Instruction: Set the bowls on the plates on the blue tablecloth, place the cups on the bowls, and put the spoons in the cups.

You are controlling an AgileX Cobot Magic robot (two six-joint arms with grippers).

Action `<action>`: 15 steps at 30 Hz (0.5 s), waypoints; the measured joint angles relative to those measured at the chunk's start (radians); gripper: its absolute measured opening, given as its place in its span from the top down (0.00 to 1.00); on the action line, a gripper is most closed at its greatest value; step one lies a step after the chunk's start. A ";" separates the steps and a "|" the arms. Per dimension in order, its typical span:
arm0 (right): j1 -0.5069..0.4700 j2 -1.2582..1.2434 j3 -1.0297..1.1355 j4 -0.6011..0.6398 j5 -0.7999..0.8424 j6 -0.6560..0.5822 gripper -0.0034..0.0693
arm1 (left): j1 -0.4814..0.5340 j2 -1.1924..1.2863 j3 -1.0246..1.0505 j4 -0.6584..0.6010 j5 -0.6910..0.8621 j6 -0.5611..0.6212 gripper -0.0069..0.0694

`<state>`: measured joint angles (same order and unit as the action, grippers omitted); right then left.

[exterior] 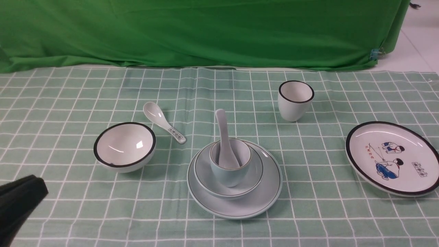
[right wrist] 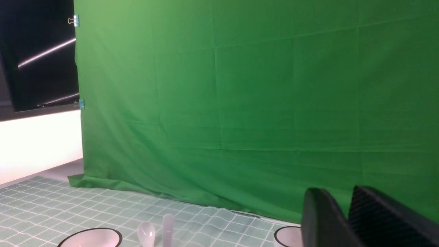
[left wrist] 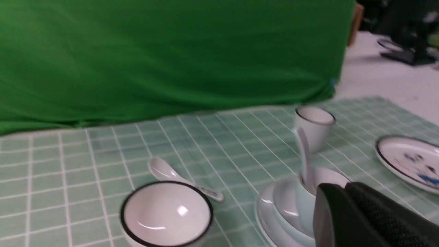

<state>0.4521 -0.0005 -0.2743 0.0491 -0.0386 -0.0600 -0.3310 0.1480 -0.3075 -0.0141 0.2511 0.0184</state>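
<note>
Stacking is complete for the pale blue set: plate (exterior: 240,202), bowl (exterior: 253,175) and cup (exterior: 228,169) nest at the tablecloth's (exterior: 308,212) centre, a plain spoon (exterior: 224,140) leaning upright inside. By my reading the white set waits: black-rimmed bowl (exterior: 124,146) and patterned spoon (exterior: 164,122) lie left, white cup (exterior: 295,100) and cartoon plate (exterior: 392,157) right, all apart. Left hand (exterior: 20,202) moves high above the table at the near left, closed and empty. Only the right wrist view shows the right hand (right wrist: 346,219), raised toward the backdrop (right wrist: 240,103), jaws slightly parted, holding nothing
</note>
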 joint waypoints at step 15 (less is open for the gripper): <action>0.000 0.000 0.000 0.000 0.000 0.001 0.67 | 0.303 -0.147 0.313 -0.115 -0.079 0.128 0.89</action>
<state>0.4521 -0.0005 -0.2743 0.0491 -0.0386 -0.0588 -0.0279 0.0013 0.0055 -0.1291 0.1724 0.1467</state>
